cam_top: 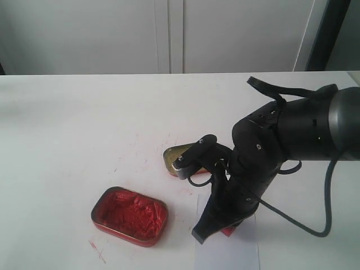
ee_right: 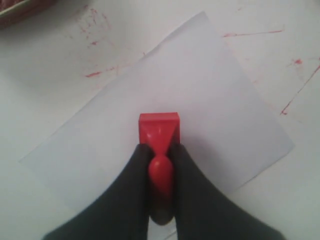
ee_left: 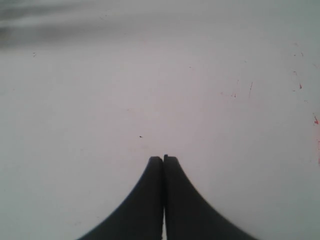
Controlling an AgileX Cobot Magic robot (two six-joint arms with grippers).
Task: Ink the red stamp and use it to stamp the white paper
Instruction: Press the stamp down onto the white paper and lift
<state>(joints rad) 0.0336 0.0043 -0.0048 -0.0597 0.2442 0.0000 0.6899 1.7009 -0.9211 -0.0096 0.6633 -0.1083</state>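
Observation:
My right gripper (ee_right: 160,150) is shut on the knob of the red stamp (ee_right: 159,127), whose square base is down against the white paper (ee_right: 200,85). In the exterior view the right gripper (cam_top: 216,228) leans over the white paper (cam_top: 230,253) at the front right, and only a sliver of the red stamp (cam_top: 229,230) shows under the fingers. My left gripper (ee_left: 163,159) is shut on nothing over bare white tabletop, and it does not appear in the exterior view.
An oval tin of lumpy red ink paste (cam_top: 130,215) lies left of the paper. The gold oval lid (cam_top: 177,157) sits behind the right arm, partly hidden. Red smears mark the tabletop (cam_top: 95,250). A black cable (cam_top: 315,225) hangs from the right arm.

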